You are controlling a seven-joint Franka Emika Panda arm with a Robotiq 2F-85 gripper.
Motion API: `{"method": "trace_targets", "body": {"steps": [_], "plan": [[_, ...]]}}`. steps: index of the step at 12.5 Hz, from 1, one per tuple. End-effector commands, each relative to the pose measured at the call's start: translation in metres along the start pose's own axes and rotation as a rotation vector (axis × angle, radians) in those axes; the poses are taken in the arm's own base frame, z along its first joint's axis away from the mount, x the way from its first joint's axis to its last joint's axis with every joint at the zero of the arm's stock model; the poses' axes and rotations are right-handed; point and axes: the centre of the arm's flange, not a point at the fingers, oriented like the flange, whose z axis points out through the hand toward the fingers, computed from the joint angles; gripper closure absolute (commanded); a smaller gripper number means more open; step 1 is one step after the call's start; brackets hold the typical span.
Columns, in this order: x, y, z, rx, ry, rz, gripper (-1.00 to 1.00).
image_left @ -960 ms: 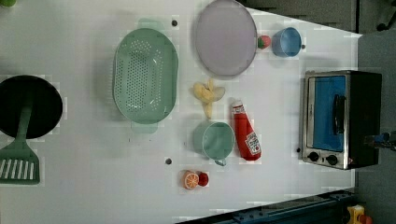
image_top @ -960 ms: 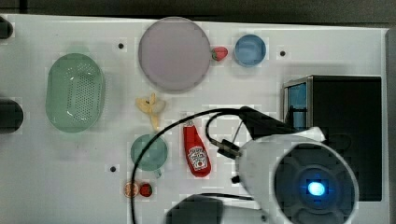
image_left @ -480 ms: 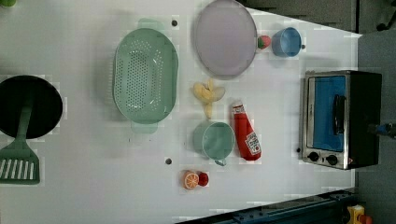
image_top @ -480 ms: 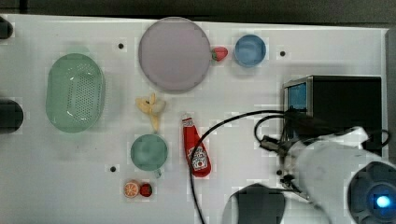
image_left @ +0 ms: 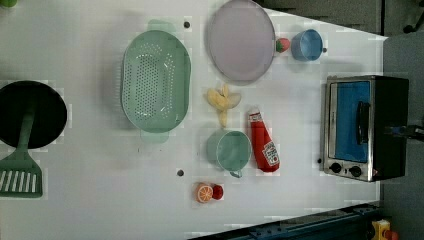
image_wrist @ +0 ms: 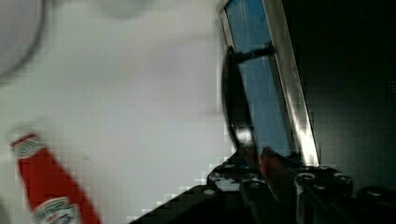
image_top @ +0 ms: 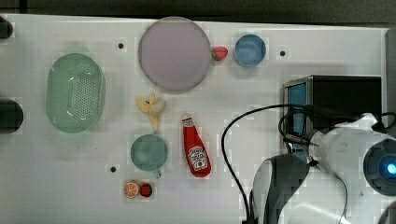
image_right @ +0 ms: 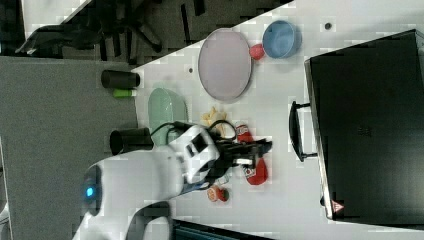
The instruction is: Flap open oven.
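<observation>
My gripper [image_right: 265, 152] sits near the oven [image_left: 365, 127] handle [image_right: 296, 131], jaws narrow, gripping nothing; oven door shut.

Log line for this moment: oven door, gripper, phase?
oven: door shut | gripper: jaws narrow, holding nothing, short of door handle | phase: approaching handle

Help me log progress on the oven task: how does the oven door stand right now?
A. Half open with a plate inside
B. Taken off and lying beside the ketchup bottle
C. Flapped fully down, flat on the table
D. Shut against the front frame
D: in the left view the oven shows its blue glass door flush inside the silver frame, with the bar handle across it.
</observation>
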Motion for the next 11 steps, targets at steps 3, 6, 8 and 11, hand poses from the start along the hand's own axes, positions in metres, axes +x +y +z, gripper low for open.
{"method": "trace_targets", "body": {"steps": [3,6,8,11], "plan": [[0.012,0.017,0.039,-0.04,0.041,-0.076,0.65],[0.015,0.017,0.069,-0.058,0.01,-0.079,0.65],[0.018,0.016,0.085,-0.07,0.002,-0.085,0.65],[0.02,0.011,0.105,-0.082,-0.015,-0.097,0.65]]}}
